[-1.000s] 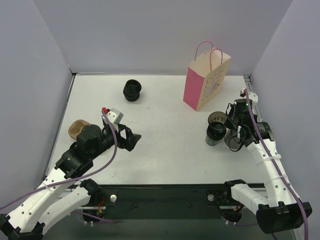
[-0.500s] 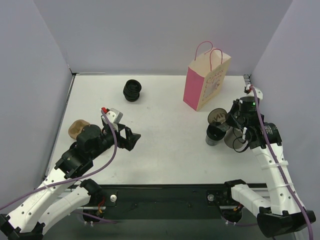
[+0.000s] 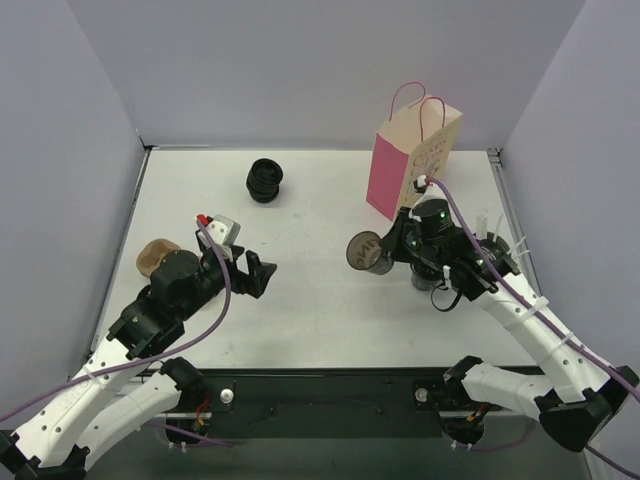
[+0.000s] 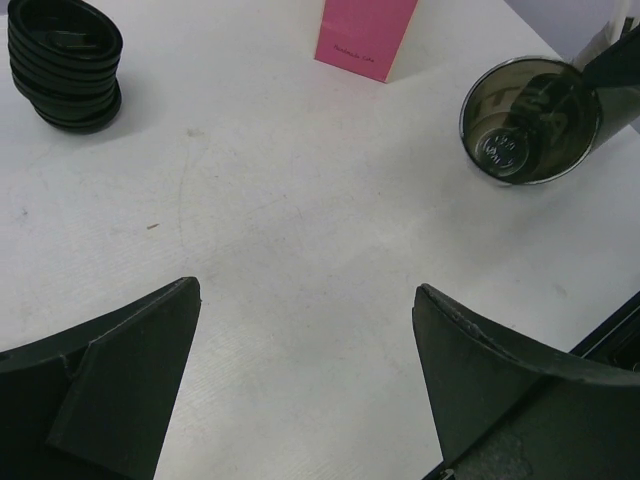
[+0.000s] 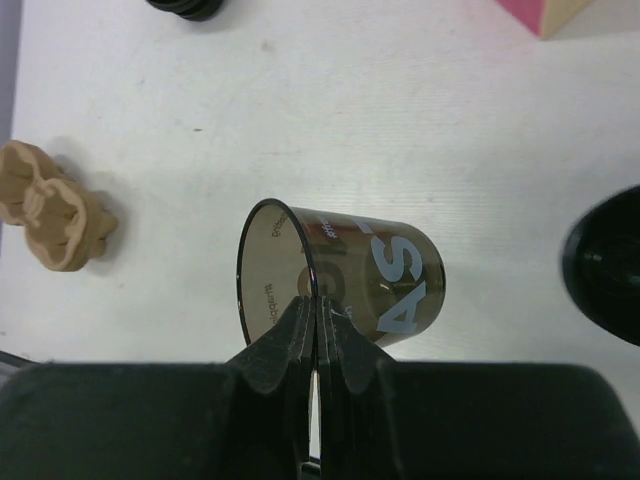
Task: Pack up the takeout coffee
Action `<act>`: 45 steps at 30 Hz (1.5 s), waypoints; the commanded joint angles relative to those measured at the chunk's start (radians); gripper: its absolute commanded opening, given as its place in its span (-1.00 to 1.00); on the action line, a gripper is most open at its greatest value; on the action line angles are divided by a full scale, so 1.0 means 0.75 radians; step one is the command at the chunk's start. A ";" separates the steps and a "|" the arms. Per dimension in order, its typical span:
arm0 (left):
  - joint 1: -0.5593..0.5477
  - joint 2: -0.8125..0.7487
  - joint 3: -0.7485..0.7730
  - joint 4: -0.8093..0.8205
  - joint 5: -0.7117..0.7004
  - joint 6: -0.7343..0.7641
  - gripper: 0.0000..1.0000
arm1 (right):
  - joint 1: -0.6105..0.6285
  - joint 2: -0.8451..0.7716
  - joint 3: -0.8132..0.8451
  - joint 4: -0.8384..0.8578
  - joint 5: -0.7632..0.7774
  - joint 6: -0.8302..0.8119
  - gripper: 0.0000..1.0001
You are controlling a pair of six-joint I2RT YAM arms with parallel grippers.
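My right gripper is shut on the rim of a dark see-through cup with white lettering and no lid. The cup hangs tipped on its side over the table, left of the right wrist, its mouth facing the left arm. A black takeout coffee cup shows partly at the right edge of the right wrist view; in the top view my right arm mostly hides it. The pink paper bag stands upright at the back right. My left gripper stands wide open over bare table, holding nothing.
A short ribbed black stack sits at the back, left of centre. A tan cardboard cup carrier lies by the left wall beside my left arm. White sticks poke up behind my right arm. Grey walls close in the table.
My right arm has swung left from the right side of the table toward the middle, carrying the see-through cup and tipping it sideways. The left arm has barely moved.
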 commanded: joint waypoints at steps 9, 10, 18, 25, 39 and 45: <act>-0.006 -0.021 0.012 0.006 -0.082 -0.001 0.94 | 0.158 0.166 -0.357 0.610 -0.224 0.265 -1.00; -0.006 -0.021 0.014 0.004 -0.084 -0.001 0.94 | 0.164 0.188 -0.383 0.639 -0.238 0.279 -1.00; -0.006 -0.021 0.012 0.000 -0.103 0.001 0.94 | 0.164 0.266 -0.535 0.897 -0.304 0.344 -1.00; -0.006 -0.009 0.014 -0.006 -0.113 -0.003 0.94 | 0.162 0.283 -0.596 0.889 -0.253 0.328 -0.95; 0.018 0.226 0.191 -0.187 -0.587 -0.177 0.94 | 0.164 0.077 -0.388 0.390 -0.167 0.075 -0.20; 0.247 0.653 0.535 -0.229 -0.373 -0.267 0.70 | 0.187 -0.103 -0.390 0.257 -0.152 -0.019 -0.09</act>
